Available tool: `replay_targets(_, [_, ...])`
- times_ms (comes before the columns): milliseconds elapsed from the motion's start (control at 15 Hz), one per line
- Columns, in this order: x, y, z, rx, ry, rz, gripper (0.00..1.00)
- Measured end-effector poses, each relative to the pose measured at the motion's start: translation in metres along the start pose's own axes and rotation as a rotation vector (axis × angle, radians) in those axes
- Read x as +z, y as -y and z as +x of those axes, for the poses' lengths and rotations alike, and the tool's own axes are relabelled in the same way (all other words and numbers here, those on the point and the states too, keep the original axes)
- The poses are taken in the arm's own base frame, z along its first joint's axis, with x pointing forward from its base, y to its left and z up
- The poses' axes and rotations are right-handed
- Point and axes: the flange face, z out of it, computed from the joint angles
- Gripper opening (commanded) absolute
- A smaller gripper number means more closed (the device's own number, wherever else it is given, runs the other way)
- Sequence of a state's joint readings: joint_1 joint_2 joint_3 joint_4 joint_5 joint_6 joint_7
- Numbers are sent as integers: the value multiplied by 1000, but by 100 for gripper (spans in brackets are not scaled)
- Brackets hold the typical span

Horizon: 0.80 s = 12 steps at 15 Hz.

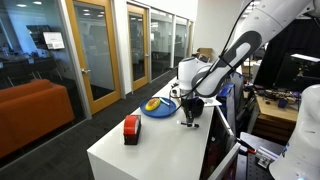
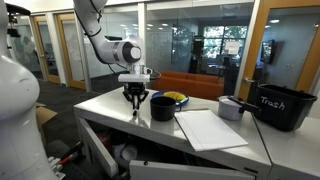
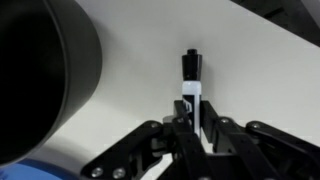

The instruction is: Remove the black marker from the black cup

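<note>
Now fingers (image 3: 176, 138) clamped around black marker (image 3: 191, 70), outside black cup (image 3: 40, 80).

Gripper (image 2: 135, 103) low over the table (image 2: 105, 108), jaws closed on the black marker (image 3: 191, 78), so nothing more fits between them.

Nearest obstacle is the black cup (image 2: 163, 107), just beside the gripper. Its wall fills one side of the wrist view.

Blue plate (image 2: 177, 97) sits right behind the cup; cannot tell whether they touch.

Bare tabletop on the marker's side away from the cup, open for passing.

Paper sheet (image 2: 210, 128) lies flat, no hindrance.

Grey pot (image 2: 231, 107) and trash bin (image 2: 283, 108) crowd the far end.

In an exterior view a red-and-black block (image 1: 131, 129) stands well apart from the plate, with a free strip between them.
</note>
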State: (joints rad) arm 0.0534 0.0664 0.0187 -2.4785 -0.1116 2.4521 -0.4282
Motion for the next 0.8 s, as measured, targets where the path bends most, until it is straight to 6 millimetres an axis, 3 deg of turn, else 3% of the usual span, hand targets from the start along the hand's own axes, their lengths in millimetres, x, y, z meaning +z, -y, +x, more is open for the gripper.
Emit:
replay_targets(467, [0,-2,-1,-7,2,-10,99])
replay_targets(800, [-5,-4,1,-7,-8,-17,100])
